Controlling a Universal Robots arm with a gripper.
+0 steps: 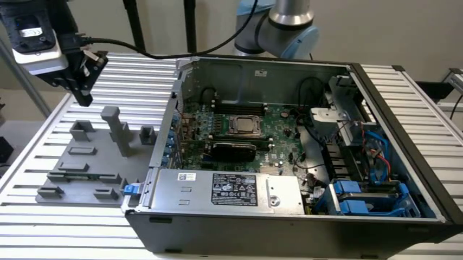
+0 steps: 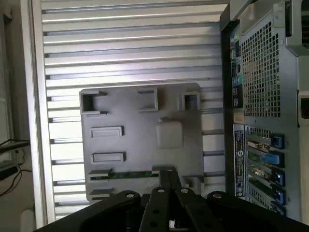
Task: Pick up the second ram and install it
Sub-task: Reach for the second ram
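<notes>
The second ram (image 2: pixel 129 175) is a thin green stick lying in a slot near one edge of the grey fixture plate (image 2: pixel 140 145). My gripper (image 2: pixel 167 180) hangs well above that plate with its dark fingers pressed together and nothing between them. In the exterior view the gripper (image 1: pixel 85 99) is high over the far left part of the fixture plate (image 1: pixel 87 162), away from the open computer case (image 1: pixel 289 216). The motherboard (image 1: pixel 278 122) lies inside the case with the CPU socket (image 1: pixel 244 125) at its middle.
Grey blocks and a tall post (image 1: pixel 116 130) rise from the fixture plate. The case's left wall (image 1: pixel 173 108) stands right beside the plate. A power supply (image 1: pixel 224 189) and blue drive bays (image 1: pixel 361 200) fill the case's front. The table is ribbed aluminium (image 1: pixel 65 216).
</notes>
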